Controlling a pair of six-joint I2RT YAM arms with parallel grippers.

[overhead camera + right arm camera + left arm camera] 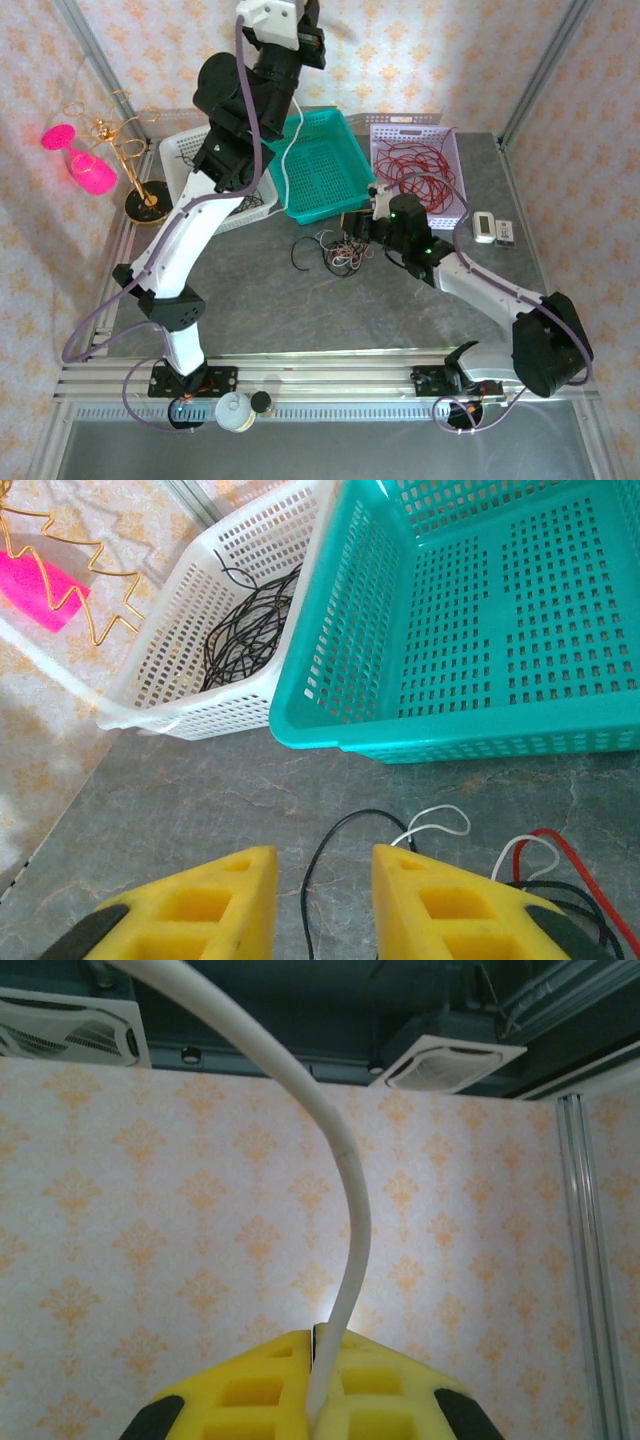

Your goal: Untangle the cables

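— Where is there open room?
— The near stretch of the worktop, between the arm bases and the clump of cables. The far edge is lined with a white basket, a teal basket and a lilac basket.

— What crowds it?
— A gold wire stand at far left and small devices at right. Black cables lie in the white basket and red cables in the lilac one. The clump lies just before the teal basket.

— The fingers?
— The left fingers, raised high, are clamped on a white cable that hangs over the teal basket. The right fingers stand apart, well above the worktop by the clump, with a black strand lying on the worktop beyond them.
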